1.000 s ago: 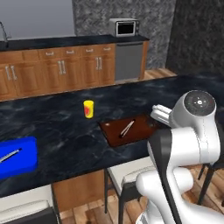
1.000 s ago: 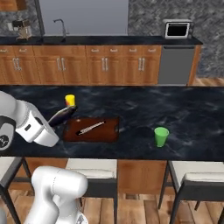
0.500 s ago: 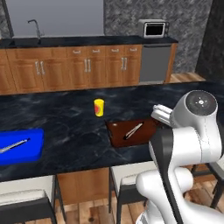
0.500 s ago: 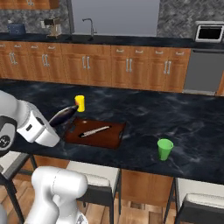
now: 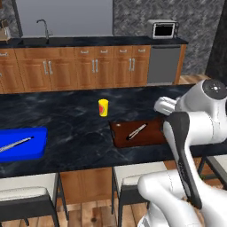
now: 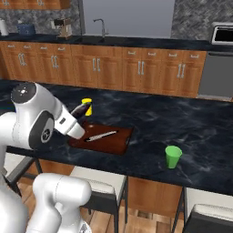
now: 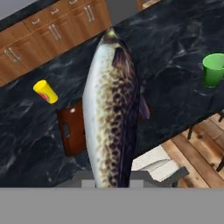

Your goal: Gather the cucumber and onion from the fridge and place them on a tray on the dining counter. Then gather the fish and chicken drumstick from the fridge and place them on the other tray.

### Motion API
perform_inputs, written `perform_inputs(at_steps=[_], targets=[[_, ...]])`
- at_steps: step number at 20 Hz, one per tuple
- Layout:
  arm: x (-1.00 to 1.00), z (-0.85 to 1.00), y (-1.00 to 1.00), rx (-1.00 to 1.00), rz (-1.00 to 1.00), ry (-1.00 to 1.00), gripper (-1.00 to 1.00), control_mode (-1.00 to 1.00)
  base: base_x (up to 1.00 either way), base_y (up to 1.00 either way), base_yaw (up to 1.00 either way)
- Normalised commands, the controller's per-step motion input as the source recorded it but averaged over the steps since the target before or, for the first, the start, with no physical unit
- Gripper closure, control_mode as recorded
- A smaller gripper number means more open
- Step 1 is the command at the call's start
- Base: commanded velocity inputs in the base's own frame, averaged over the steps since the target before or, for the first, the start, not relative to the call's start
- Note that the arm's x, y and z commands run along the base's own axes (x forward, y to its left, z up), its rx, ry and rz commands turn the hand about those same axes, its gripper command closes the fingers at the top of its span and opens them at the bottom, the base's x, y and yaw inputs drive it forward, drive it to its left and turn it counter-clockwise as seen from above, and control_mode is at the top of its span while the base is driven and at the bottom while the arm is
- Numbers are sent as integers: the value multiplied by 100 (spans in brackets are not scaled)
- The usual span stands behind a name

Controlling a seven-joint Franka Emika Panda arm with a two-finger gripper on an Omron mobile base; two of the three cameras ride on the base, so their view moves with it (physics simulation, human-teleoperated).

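The fish hangs long and speckled straight out from the hand camera, its near end dropping behind the grey band, so the fingers must be clamped on it down there. I judge that from how the fish is carried, since the tips themselves are covered. In the right base view the white gripper sits by the far left corner of the brown tray, close to the yellow cup.

The risk is plain. The fish is long and held at one end, so a swing or a quick stop could let it pivot or slip out over the worktop edge, where the stools and floor wait below. The brown tray already carries a slim utensil; setting the fish on top of it could leave it rocking or hanging off the rim. And which tray is the right one? A blue tray lies far left, also with a utensil on it, and neither holds any vegetables that I can see, so a wrong pick is possible.

The green cup stands well clear. In the left base view the arm's own elbow covers the right end of the brown tray.
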Motion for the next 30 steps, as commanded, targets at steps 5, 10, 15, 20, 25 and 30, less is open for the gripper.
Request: perform_inputs(at_steps=[5, 10, 15, 20, 25, 30], targets=[[93, -43, -16, 2, 22, 18, 100, -100, 0, 0, 0], [49, -44, 0, -2, 4, 8, 100, -100, 0, 0, 0], [25, -48, 0, 0, 1, 5, 100, -100, 0, 0, 0], [27, -71, 0, -6, -4, 1, 100, -100, 0, 0, 0], [41, -49, 0, -10, -7, 3, 100, -100, 0, 0, 0], [49, -38, 0, -5, -3, 8, 100, -100, 0, 0, 0]])
